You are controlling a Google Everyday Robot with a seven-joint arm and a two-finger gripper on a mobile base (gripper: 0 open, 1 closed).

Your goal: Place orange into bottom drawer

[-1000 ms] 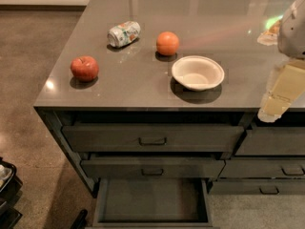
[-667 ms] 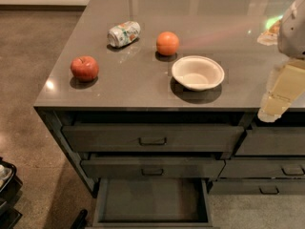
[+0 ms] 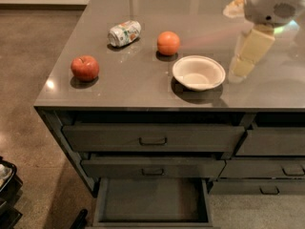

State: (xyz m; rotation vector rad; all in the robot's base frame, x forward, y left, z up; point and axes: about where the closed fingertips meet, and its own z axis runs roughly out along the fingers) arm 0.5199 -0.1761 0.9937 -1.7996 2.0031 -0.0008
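A: Camera view: where's the orange (image 3: 168, 43)?
B: On the bench (image 3: 143, 87), behind and to the left of the white bowl (image 3: 198, 72) and to the right of the can (image 3: 125, 33), which lies on its side. It touches neither. A red apple (image 3: 85, 67) sits near the left edge.
A: Bottom drawer (image 3: 152, 202)?
B: Pulled open, grey floor showing. The two drawers above it are closed.
A: Tool (image 3: 244, 61)?
B: Over the bench, just right of the bowl, well apart from the orange. It is open.
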